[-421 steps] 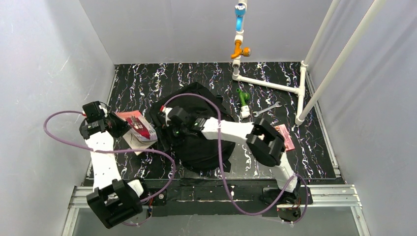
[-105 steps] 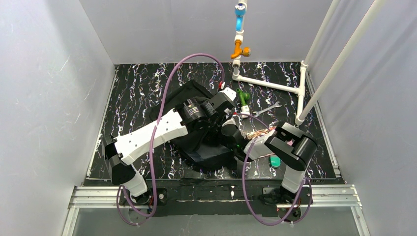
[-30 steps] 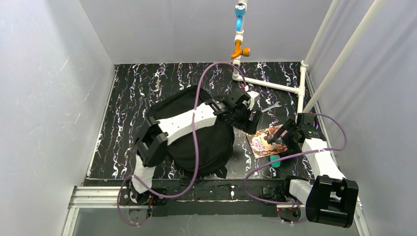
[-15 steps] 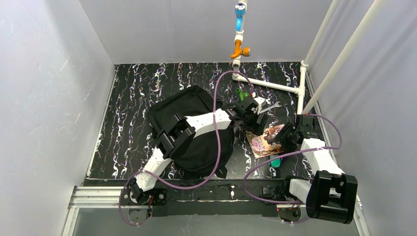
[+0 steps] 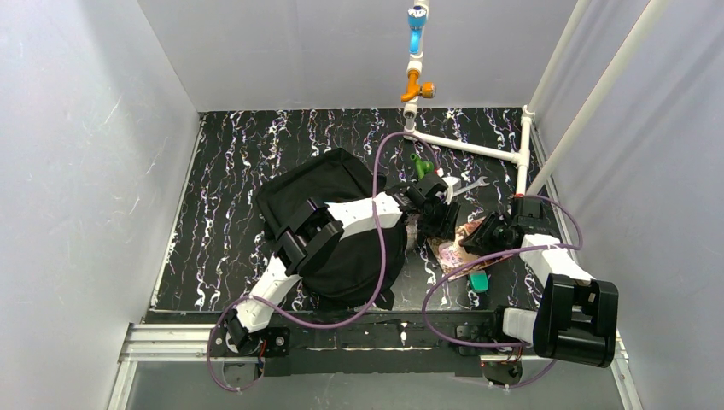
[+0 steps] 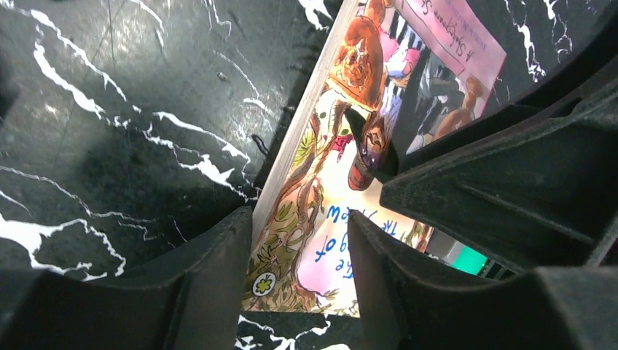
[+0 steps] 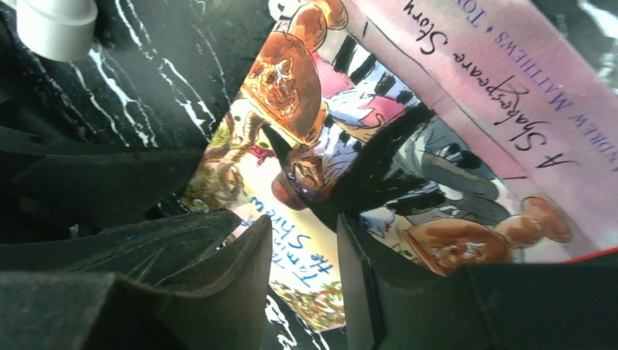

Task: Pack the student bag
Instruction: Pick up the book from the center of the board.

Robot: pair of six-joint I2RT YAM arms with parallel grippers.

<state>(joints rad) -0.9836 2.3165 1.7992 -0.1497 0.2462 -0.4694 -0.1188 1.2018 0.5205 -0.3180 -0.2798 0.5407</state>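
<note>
Room: pale grey walls [image 5: 85, 128] on three sides; white pipe frame [image 5: 465, 147] at the far right, with an orange valve [image 5: 416, 87] on its riser
Table [image 5: 222, 171]: black, veined with white marbling
Student bag [image 5: 316, 184]: lying on the table left of centre, partly under the left arm
Picture book [image 5: 452, 252]: just right of the bag
Left end effector [image 6: 300, 217]: fingers apart, over the book's corner
Right end effector [image 7: 304, 222]: fingers apart, over the book's cover
Small items: wrench [image 5: 468, 185] near the pipe frame; teal object [image 5: 478, 280] beside the book
</note>
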